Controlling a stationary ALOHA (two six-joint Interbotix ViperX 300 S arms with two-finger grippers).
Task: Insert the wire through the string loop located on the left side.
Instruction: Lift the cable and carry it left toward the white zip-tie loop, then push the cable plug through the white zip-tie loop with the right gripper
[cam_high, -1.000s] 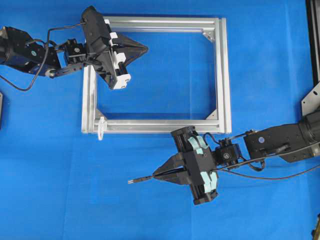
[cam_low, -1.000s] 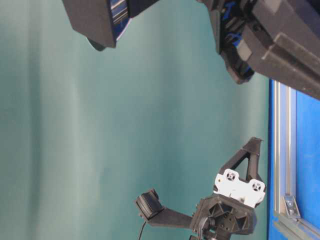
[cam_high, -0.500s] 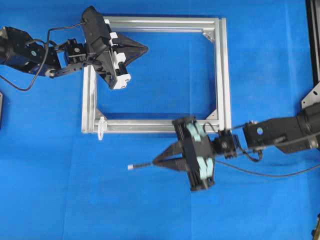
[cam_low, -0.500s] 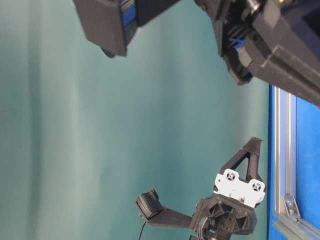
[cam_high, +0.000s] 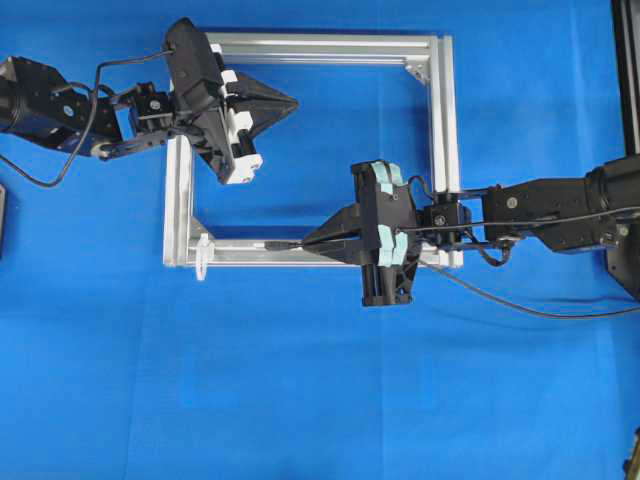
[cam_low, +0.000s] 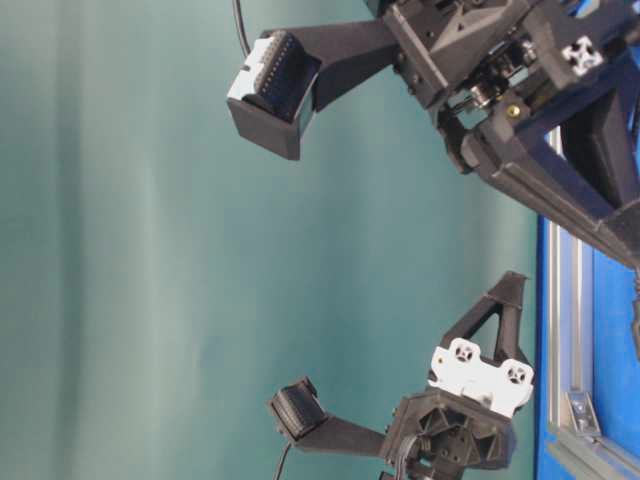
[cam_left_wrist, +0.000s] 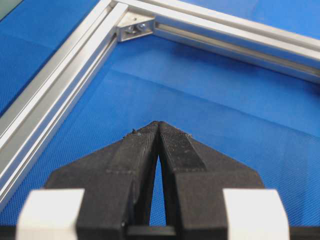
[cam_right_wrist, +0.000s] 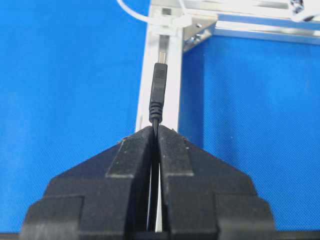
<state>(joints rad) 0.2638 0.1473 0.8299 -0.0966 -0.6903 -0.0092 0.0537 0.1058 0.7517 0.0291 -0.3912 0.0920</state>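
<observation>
A blue surface (cam_high: 300, 400) carries a silver aluminium frame (cam_high: 447, 150), its lower bar running toward the left corner. The left end effector (cam_high: 290, 100) hangs closed and empty over the frame's upper left. The right end effector (cam_high: 305, 243) is clamped on the wire (cam_right_wrist: 157, 95) just behind its plug, which lies along the lower bar, pointing left. The string loop (cam_high: 203, 257) sits at the lower left corner, apart from the plug tip. The wire looks light and limp, so holding close behind the stiff plug suits threading; the loop, probably flimsy, is hard to judge here.
</observation>
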